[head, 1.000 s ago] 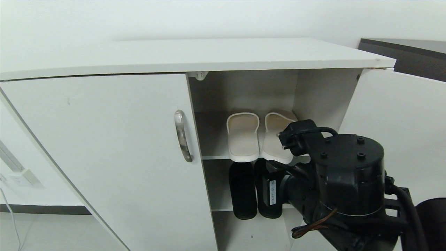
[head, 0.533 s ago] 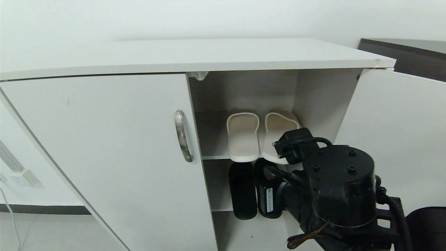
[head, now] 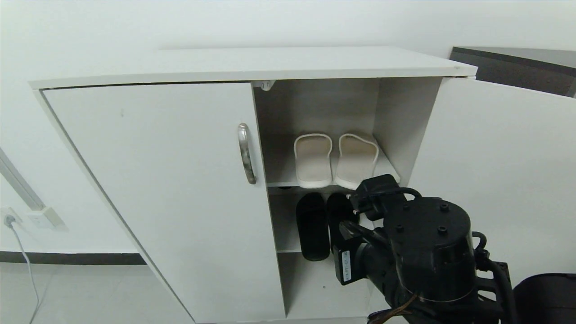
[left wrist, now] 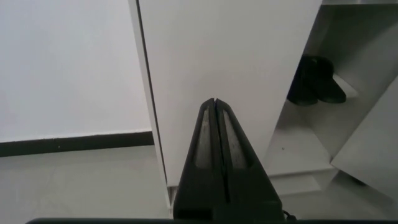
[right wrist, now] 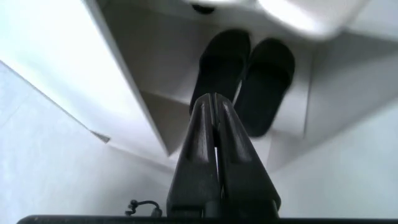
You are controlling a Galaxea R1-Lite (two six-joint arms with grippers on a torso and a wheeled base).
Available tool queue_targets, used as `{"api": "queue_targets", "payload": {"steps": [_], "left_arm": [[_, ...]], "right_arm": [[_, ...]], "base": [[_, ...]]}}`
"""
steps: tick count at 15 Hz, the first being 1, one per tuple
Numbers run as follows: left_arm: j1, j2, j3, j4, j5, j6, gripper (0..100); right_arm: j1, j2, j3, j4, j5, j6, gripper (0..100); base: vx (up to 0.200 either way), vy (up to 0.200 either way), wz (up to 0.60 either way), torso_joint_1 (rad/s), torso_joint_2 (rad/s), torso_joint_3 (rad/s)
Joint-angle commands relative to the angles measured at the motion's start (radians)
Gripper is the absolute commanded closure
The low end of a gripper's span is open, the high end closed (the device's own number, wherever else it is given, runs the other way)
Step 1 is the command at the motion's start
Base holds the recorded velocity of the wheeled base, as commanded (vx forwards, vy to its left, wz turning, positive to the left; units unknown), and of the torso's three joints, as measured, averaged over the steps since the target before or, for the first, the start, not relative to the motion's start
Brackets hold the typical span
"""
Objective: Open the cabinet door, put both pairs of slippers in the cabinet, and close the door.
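Inside cabinet (head: 252,63): white slippers (head: 335,159), black slippers (head: 315,225), shelved. Open door (head: 495,171), cabinet's right side. My right gripper (right wrist: 215,98), left gripper (left wrist: 214,102): jaws pressed together, empty. I judge: push door's outer face slowly.

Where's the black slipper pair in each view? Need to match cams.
Head view: black slippers on the lower shelf, directly under the white slippers.
Left wrist view: black slippers on that shelf, far beyond the left gripper.
Right wrist view: black slippers close, just past the right gripper.
Shared landmark: the shelf they rest on.
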Motion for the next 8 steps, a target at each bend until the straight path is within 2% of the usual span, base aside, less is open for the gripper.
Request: {"api": "queue_targets", "payload": {"steps": [1, 8], "left_arm": [[0.0, 0.001, 0.0, 0.0, 0.0, 0.0, 100], [-0.001, 0.001, 0.0, 0.0, 0.0, -0.002, 100]], "right_arm": [[0.001, 0.011, 0.001, 0.0, 0.0, 0.001, 100], [-0.008, 0.025, 0.01, -0.003, 0.008, 0.009, 100]], "base": [[-0.2, 0.0, 0.0, 0.007, 0.0, 0.002], [-0.2, 0.0, 0.0, 0.002, 0.0, 0.005]]}}
